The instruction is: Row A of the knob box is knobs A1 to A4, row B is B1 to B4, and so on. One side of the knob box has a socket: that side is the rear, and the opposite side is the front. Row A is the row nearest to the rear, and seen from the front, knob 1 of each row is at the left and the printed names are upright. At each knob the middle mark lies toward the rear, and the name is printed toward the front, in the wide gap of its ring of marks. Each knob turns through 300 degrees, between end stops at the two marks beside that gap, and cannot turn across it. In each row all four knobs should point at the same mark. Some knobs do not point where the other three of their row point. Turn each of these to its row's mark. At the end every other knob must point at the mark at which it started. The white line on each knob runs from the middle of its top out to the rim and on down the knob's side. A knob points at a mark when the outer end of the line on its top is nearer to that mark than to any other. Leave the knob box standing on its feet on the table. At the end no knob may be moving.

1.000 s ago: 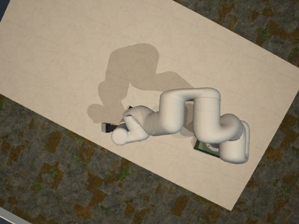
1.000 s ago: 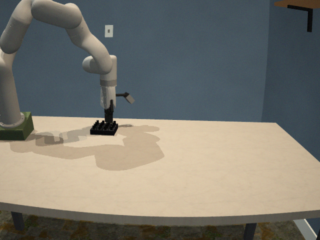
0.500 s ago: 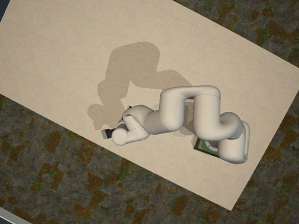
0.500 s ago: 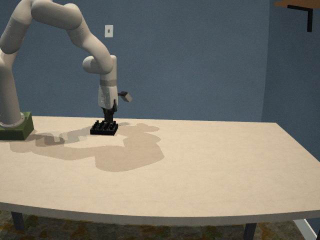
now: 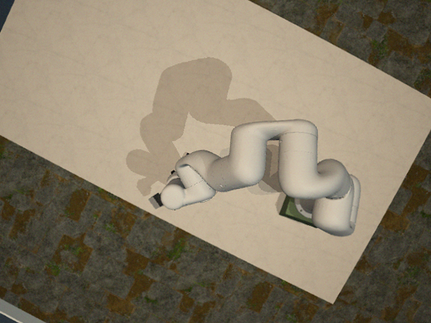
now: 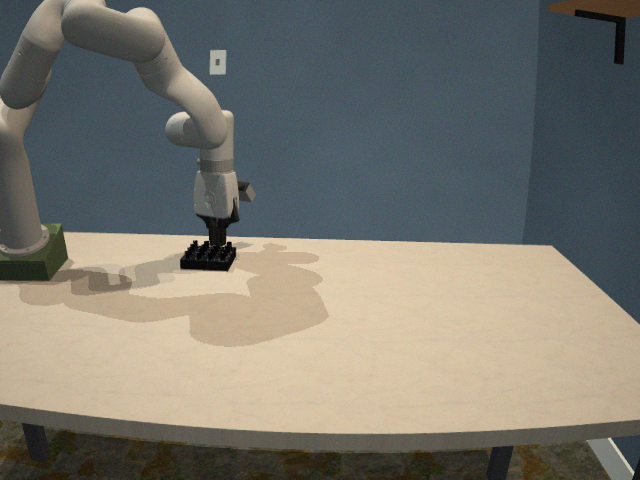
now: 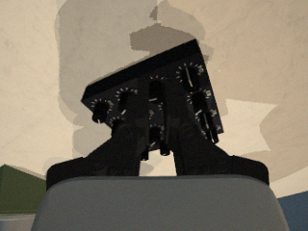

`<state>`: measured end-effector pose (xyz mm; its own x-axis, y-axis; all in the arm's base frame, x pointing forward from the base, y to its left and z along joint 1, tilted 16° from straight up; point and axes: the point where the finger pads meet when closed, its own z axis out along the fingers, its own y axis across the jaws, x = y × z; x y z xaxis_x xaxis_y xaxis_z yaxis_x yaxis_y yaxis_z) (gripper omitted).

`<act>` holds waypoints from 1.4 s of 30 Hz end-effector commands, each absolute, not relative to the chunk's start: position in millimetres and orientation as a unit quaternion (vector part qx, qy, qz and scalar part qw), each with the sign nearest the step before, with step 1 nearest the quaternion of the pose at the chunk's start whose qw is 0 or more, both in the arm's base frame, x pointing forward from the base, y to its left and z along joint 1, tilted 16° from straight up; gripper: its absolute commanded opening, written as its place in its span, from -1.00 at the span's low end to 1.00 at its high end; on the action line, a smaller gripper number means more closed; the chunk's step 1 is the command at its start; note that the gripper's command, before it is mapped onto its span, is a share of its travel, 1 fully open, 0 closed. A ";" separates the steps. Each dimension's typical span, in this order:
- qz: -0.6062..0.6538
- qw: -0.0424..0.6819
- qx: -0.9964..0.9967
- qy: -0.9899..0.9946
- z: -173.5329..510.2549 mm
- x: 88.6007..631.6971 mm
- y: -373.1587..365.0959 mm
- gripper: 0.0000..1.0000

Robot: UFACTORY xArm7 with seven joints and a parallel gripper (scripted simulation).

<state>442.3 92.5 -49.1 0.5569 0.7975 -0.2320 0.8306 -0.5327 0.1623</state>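
Note:
The black knob box stands on its feet on the table, left of the middle. In the wrist view the knob box shows several black knobs with white lines inside rings of marks. My gripper points straight down onto the box's far right part. In the wrist view its two black fingers are shut on one knob in the row at the box's far edge. That knob's white line shows between the fingers. In the top view my arm covers almost the whole box.
The arm's green base stands at the table's left edge, left of the box. In the top view the box lies close to the table's long edge. A wooden shelf hangs on the wall at the far right.

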 end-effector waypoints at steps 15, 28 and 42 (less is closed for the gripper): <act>-0.073 0.121 0.836 0.530 -47.8 443.7 93.9 -0.84; -0.073 0.121 0.836 0.530 -47.8 443.7 93.9 -0.84; -0.073 0.121 0.836 0.530 -47.8 443.7 93.9 -0.61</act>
